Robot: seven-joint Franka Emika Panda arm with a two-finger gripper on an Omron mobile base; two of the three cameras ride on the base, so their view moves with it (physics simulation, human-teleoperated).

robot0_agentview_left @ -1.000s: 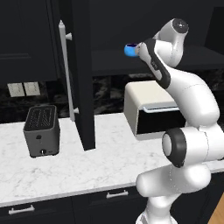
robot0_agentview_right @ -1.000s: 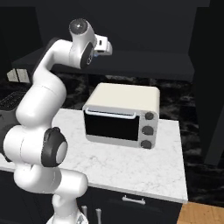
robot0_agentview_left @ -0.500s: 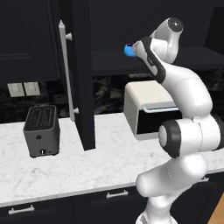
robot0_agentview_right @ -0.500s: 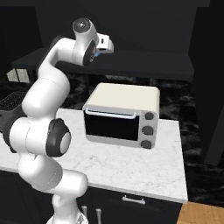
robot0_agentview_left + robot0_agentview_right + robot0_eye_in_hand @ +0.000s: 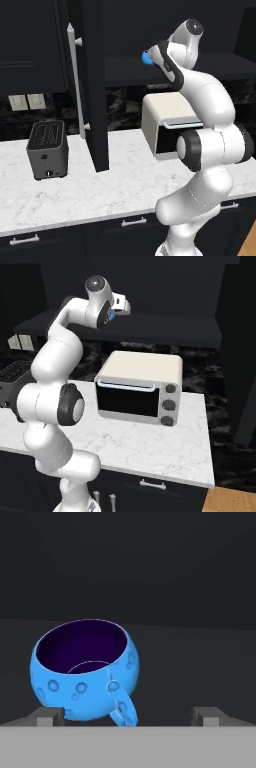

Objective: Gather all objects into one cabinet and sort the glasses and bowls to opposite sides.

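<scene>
The blue mug [image 5: 85, 669] is sitting upright on the dark cabinet shelf [image 5: 220, 67], its mouth facing up and its side handle turned toward the hand [image 5: 127, 718]. In the left base view the same mug is showing as a blue spot just ahead of the wrist, at shelf height.

The hand is standing open: its two fingertips [image 5: 49, 716] are spread wide, one just beside the mug's base and the other well apart from it. It is gripping nothing. Whether the near tip is touching the mug cannot be told.

The mug is standing toward one side of the hand's spread, not centred between the tips. That reads as a grasp being set up rather than a release on the shelf, though this is a judgement only.

The tall black cabinet door [image 5: 92, 85] with its long silver bar handle [image 5: 76, 80] is hanging open over the tabletop [image 5: 125, 185], giving the arm clear access to the shelf. Below the shelf a cream toaster oven [image 5: 140, 387] is sitting on the tabletop, and a dark toaster [image 5: 47, 149] is standing beyond the door.
</scene>
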